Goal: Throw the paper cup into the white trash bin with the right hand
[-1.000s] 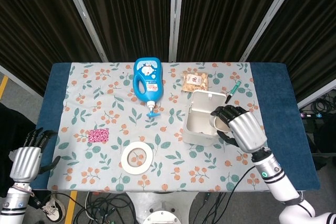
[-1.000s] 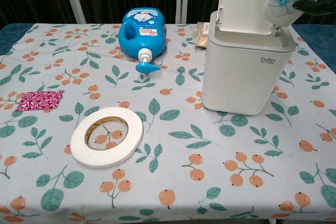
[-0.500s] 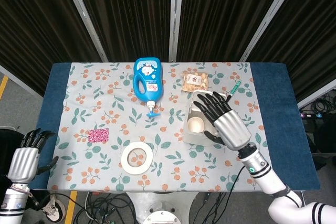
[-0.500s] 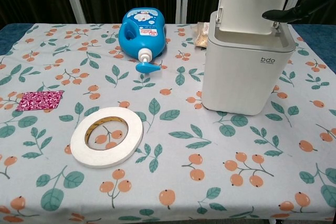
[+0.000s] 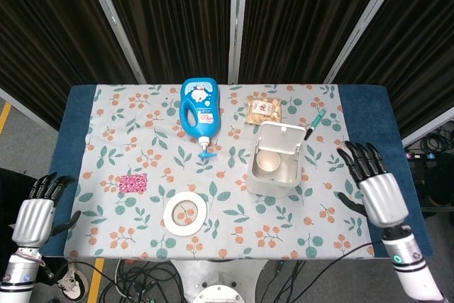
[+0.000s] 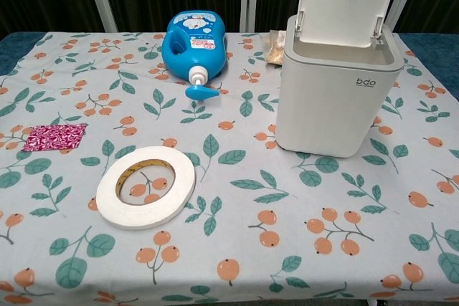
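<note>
While the lid of the white trash bin (image 5: 273, 164) stands tipped open at centre right of the head view, the paper cup (image 5: 267, 162) lies inside it, a pale round shape against the bin's left inner wall. The right hand (image 5: 374, 187) hangs at the lower right of the frame, well apart from the bin, above the blue table edge, its dark fingers (image 5: 360, 157) spread and holding nothing. The left hand (image 5: 37, 214) sits at the lower left corner, off the table's edge, its fingers apart and empty too. On the floral tablecloth (image 5: 142, 147), a blue detergent bottle (image 5: 198, 110) lies flat at upper centre with its pump nozzle pointing toward the bottom of the frame. A snack packet (image 5: 264, 109) rests above the bin, and a green pen (image 5: 313, 123) lies slanted just to the bin's upper right. A roll of tape (image 5: 186, 212) lies flat at lower centre, with a small pink patterned packet (image 5: 133, 182) to its upper left.

In the chest view, neither hand appears. The bin (image 6: 337, 94) rises at upper right, lid upright, its interior hidden by the front wall, so the cup cannot be seen. The bottle (image 6: 192, 44) lies at upper centre, the tape roll (image 6: 145, 185) at lower left, the pink packet (image 6: 55, 137) near the left edge, and the snack packet (image 6: 275, 46) peeks out behind the bin.
</note>
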`<state>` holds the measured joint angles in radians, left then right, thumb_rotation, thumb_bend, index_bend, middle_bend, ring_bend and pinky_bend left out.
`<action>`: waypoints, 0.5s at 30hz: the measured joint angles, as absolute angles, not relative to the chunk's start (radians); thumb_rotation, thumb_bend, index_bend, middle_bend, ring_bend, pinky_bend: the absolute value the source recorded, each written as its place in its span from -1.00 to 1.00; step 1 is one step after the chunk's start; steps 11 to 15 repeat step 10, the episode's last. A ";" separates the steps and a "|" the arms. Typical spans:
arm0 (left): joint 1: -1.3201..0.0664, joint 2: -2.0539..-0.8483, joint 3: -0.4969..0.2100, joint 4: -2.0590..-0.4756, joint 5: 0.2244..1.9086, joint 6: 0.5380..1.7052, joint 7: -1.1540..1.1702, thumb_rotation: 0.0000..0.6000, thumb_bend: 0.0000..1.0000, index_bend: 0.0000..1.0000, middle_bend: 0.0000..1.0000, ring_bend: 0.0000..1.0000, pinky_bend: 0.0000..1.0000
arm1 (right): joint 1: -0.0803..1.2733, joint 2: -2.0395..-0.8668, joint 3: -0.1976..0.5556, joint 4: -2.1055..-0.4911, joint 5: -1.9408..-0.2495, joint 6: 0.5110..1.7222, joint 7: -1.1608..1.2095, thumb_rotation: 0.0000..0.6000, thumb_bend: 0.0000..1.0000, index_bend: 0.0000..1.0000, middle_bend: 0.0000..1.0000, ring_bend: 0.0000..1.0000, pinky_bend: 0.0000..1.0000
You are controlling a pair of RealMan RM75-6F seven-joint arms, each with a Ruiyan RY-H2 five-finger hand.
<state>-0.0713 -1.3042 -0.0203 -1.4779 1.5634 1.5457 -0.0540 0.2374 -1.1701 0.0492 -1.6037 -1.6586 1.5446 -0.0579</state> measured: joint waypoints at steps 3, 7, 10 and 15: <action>-0.074 -1.300 -0.024 -1.485 1.568 1.551 -0.049 1.00 -0.51 -0.57 -0.61 -0.84 -0.78 | 0.184 -1.177 0.019 -1.512 -1.616 1.558 -0.003 1.00 -0.91 -1.00 -1.00 -1.00 -1.00; -0.074 -1.297 -0.021 -1.489 1.570 1.550 -0.039 1.00 -0.51 -0.57 -0.61 -0.84 -0.78 | 0.129 -1.207 -0.005 -1.383 -1.554 1.553 0.052 1.00 -0.91 -1.00 -1.00 -1.00 -1.00; -0.074 -1.297 -0.024 -1.495 1.573 1.556 -0.032 1.00 -0.51 -0.57 -0.61 -0.84 -0.78 | 0.101 -1.231 -0.016 -1.316 -1.525 1.540 0.086 1.00 -0.91 -1.00 -1.00 -1.00 -1.00; -0.074 -1.297 -0.024 -1.495 1.573 1.556 -0.032 1.00 -0.51 -0.57 -0.61 -0.84 -0.78 | 0.101 -1.231 -0.016 -1.316 -1.525 1.540 0.086 1.00 -0.91 -1.00 -1.00 -1.00 -1.00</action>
